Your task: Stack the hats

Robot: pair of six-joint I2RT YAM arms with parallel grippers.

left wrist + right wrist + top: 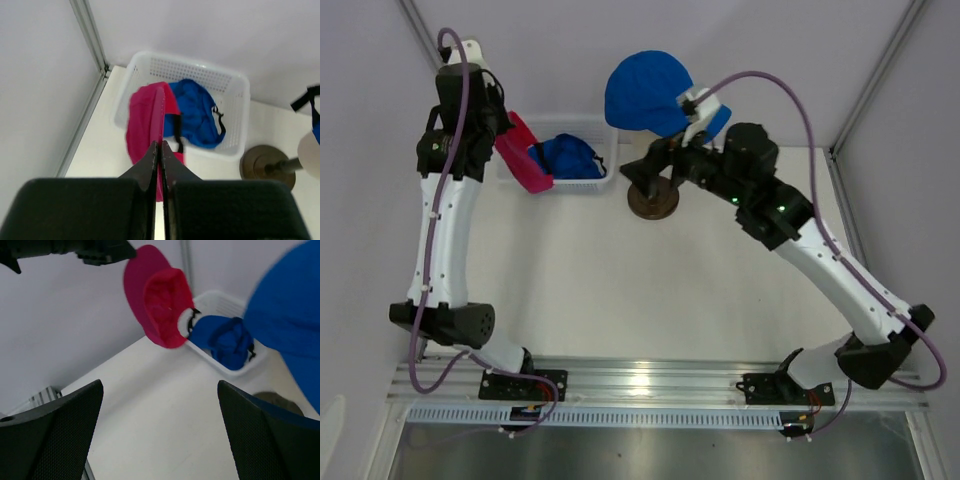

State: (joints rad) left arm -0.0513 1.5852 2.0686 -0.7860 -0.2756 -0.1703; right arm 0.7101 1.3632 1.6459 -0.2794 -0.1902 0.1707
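Note:
My left gripper (161,145) is shut on the brim of the magenta pink hat (145,120), which hangs in the air over the left end of the white basket (235,80). In the top view that pink hat (525,160) dangles below the left gripper (503,135). One blue hat (568,155) lies crumpled inside the basket. Another blue hat (645,92) sits on the mannequin head. My right gripper (160,430) is open and holds nothing; in the top view the right gripper (655,165) hovers beside the head's stand, under the blue hat (290,315).
The white mesh basket (605,185) stands at the back of the table near the left wall. The mannequin's dark round base (653,200) stands just right of it. Pale walls and metal frame posts (90,35) enclose the back and sides.

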